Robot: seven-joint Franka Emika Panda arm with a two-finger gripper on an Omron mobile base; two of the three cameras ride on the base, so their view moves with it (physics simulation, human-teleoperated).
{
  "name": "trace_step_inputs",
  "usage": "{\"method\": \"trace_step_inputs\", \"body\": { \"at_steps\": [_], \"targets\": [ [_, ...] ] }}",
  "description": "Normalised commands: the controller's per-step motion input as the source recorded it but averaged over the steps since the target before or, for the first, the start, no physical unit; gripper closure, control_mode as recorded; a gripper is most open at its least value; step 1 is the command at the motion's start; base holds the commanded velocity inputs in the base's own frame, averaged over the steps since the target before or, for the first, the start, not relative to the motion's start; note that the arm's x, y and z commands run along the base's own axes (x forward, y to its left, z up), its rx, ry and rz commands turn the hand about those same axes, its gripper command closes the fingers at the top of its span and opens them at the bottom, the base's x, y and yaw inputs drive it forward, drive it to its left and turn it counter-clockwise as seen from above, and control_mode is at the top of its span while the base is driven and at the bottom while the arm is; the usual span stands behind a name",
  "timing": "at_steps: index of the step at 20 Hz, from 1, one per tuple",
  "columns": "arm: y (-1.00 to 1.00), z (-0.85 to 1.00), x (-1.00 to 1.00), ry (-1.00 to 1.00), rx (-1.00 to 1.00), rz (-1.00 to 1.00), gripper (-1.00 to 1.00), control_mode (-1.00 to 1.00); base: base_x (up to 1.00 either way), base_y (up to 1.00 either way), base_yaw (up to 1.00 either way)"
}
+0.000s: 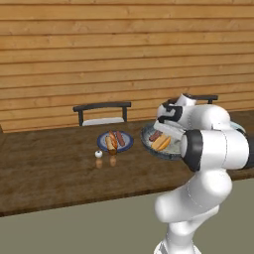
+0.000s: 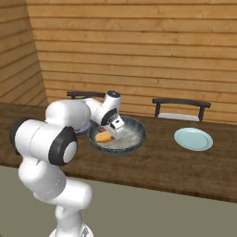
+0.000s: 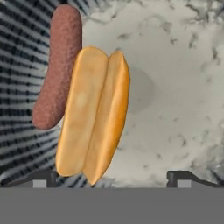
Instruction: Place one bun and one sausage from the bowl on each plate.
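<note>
You see gripper (image 3: 112,177) jaws wide apart, empty, poised over bowl (image 3: 175,87). Bun (image 3: 94,116) and sausage (image 3: 57,65) lie left of hand view, touching; next grab likely bun. Dark-rimmed plate (image 1: 128,144) already holds 1 pair; pale plate (image 2: 193,139) bare on bench (image 2: 176,166).

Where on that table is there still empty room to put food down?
The pale blue plate is bare, with open wood between it and the bowl. The bowl's speckled floor beside the bun is free. The dark-rimmed plate is crowded, with small shakers in front.
</note>
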Motion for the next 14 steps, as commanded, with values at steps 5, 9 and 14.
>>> {"method": "trace_step_inputs", "body": {
  "at_steps": [5, 9, 14],
  "targets": [
    [0.13, -0.19, 0.13, 0.0, 0.0, 0.06, -1.0, -1.0, 0.0, 0.0, 0.0],
    [0.01, -0.21, 0.24, 0.0, 0.0, 0.02, -1.0, -1.0, 0.0, 0.0, 0.0],
    [0.15, -0.2, 0.17, 0.0, 0.06, 0.02, -1.0, -1.0, 0.0, 0.0, 0.0]
  ]
}}
